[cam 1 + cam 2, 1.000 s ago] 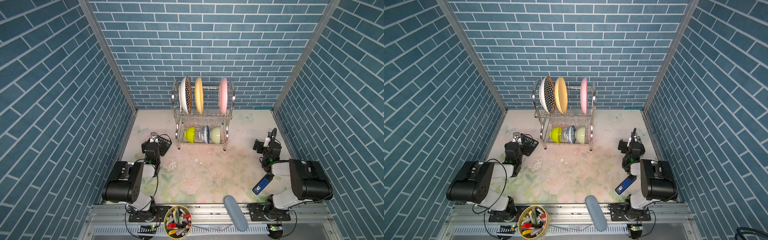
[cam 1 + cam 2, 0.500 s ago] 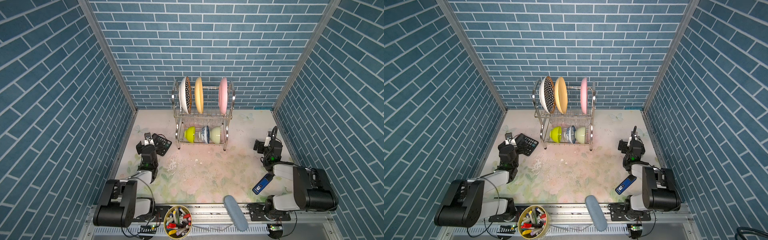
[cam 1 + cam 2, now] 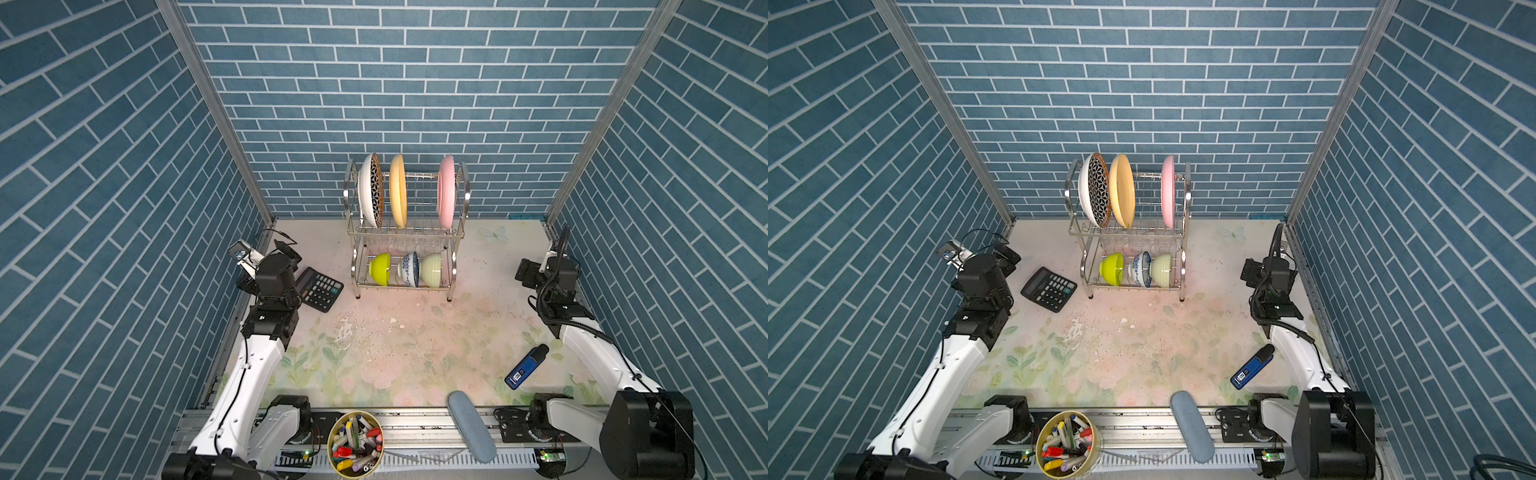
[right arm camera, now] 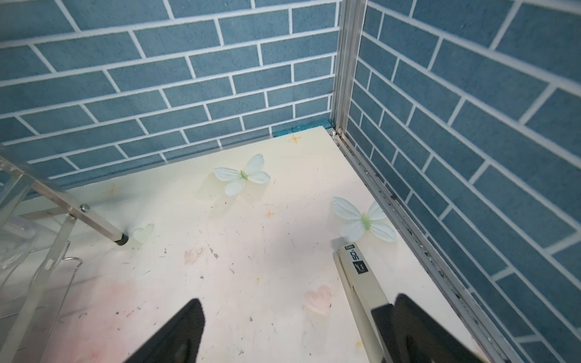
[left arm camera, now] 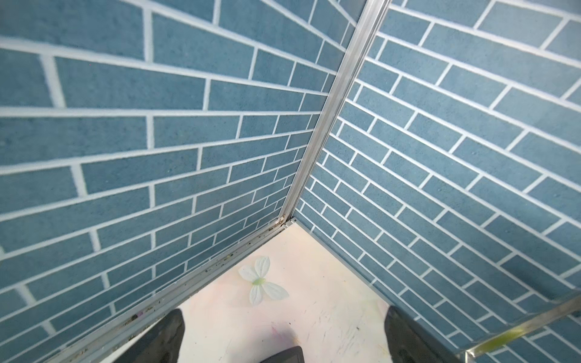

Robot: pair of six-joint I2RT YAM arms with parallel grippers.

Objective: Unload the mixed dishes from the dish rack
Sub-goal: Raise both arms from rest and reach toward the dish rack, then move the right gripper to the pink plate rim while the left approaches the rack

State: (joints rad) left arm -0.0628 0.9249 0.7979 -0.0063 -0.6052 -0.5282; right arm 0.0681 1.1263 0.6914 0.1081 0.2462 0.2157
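The dish rack stands at the back centre. Its upper tier holds a star-patterned plate, a yellow plate and a pink plate on edge. Lime, blue-on-white and pale-green bowls sit on the lower tier. My left gripper is open and empty, left of the rack, facing the back left corner. My right gripper is open over bare table right of the rack, whose leg shows in the right wrist view.
A black calculator lies between my left gripper and the rack. A beige stapler lies beside one right finger. A blue device, a grey-blue case and a tub of markers are at the front. Brick walls close three sides.
My left arm has unfolded and carried its gripper off the calculator toward the back left. My right arm has stretched out a little toward the back wall.
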